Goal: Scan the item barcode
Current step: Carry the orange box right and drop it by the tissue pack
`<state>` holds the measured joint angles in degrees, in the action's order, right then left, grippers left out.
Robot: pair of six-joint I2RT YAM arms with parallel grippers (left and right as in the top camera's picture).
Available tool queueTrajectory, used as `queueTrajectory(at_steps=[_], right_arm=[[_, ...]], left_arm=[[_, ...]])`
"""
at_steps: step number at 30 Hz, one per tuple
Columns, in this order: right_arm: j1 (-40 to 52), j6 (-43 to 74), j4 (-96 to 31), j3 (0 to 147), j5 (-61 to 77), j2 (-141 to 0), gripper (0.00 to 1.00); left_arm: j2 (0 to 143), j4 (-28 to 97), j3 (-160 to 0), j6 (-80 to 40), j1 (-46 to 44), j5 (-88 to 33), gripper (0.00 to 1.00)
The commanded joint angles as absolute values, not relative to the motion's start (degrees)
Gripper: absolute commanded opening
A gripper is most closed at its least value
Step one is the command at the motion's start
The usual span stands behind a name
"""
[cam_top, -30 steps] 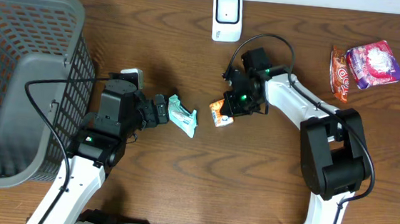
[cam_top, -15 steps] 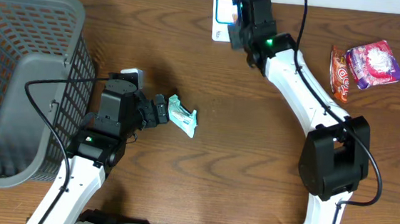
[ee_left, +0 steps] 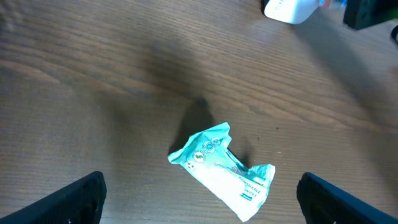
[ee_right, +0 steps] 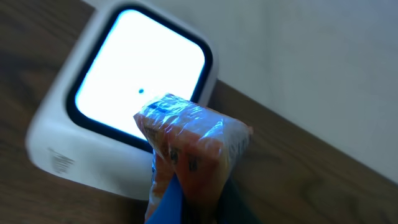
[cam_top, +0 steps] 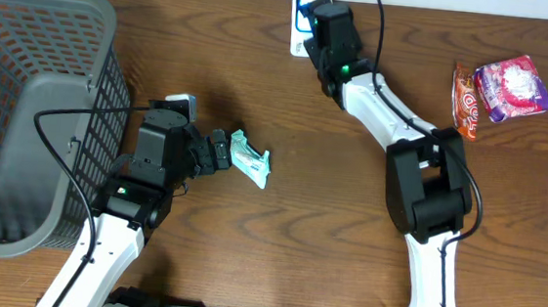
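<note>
An orange snack packet [ee_right: 198,148] is pinched in my right gripper [ee_right: 205,214], which is shut on its lower end. The packet is held up in front of the lit window of the white barcode scanner [ee_right: 134,74]. From overhead, the right gripper [cam_top: 320,25] covers most of the scanner [cam_top: 298,44] at the table's far edge, and the packet is hidden there. My left gripper [ee_left: 200,204] is open, well above the table. A teal wipes packet [ee_left: 221,169] lies just ahead of it, between the lines of its fingers and untouched.
A large grey mesh basket [cam_top: 33,105] fills the left side. At the right edge lie an orange-red packet [cam_top: 465,100] and a pink and purple packet [cam_top: 514,88]. The teal packet [cam_top: 250,159] lies mid-table.
The right arm has carried the orange packet from the middle of the table up to the scanner at the far edge. The left arm and the teal packet have not moved.
</note>
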<state>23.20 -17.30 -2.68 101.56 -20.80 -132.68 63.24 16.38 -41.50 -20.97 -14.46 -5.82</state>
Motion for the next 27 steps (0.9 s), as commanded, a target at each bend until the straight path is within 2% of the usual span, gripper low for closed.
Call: queueTrajectory(at_steps=[1, 7, 12, 14, 16, 17, 18, 19, 20, 22, 25, 27], right_arm=[[21.6, -10.7, -2.9, 102.1, -30.7, -129.1, 0.01], [16.1, -10.7, -10.9, 102.1, -31.9, -123.1, 0.01], [9.4, -9.6, -24.3, 102.0, -38.1, -122.1, 0.01], [5.7, -8.0, -30.9, 101.8, -36.4, -122.7, 0.18], [3.4, -7.7, -34.3, 101.8, -35.3, -122.8, 0.21], [2.2, -7.2, -35.6, 101.8, -35.0, -122.8, 0.26], [1.6, -6.8, -36.3, 101.8, -35.0, -122.8, 0.37], [0.8, -6.2, -37.3, 101.8, -35.0, -122.8, 0.63], [0.3, -5.8, -38.1, 101.8, -35.0, -122.8, 0.81], [0.1, -5.8, -40.1, 101.8, -34.4, -122.8, 0.91], [0.7, -5.8, -42.7, 101.8, -28.2, -122.8, 0.99], [2.3, -5.8, -45.0, 101.8, -10.9, -122.8, 0.99]], left_arm=[[63.3, 16.3, -41.9, -21.1, -14.3, -5.3, 0.98], [63.3, 16.3, -41.9, -21.1, -14.3, -5.3, 0.98], [63.3, 16.3, -41.9, -21.1, -14.3, -5.3, 0.98], [63.3, 16.3, -41.9, -21.1, -14.3, -5.3, 0.98], [63.3, 16.3, -41.9, -21.1, -14.3, -5.3, 0.98], [63.3, 16.3, -41.9, -21.1, -14.3, -5.3, 0.98], [63.3, 16.3, -41.9, -21.1, -14.3, -5.3, 0.98], [63.3, 16.3, -41.9, -21.1, -14.3, -5.3, 0.98], [63.3, 16.3, -41.9, -21.1, -14.3, -5.3, 0.98], [63.3, 16.3, -41.9, -21.1, -14.3, -5.3, 0.98], [63.3, 16.3, -41.9, -21.1, -14.3, -5.3, 0.98], [63.3, 16.3, -41.9, -21.1, -14.3, -5.3, 0.98]])
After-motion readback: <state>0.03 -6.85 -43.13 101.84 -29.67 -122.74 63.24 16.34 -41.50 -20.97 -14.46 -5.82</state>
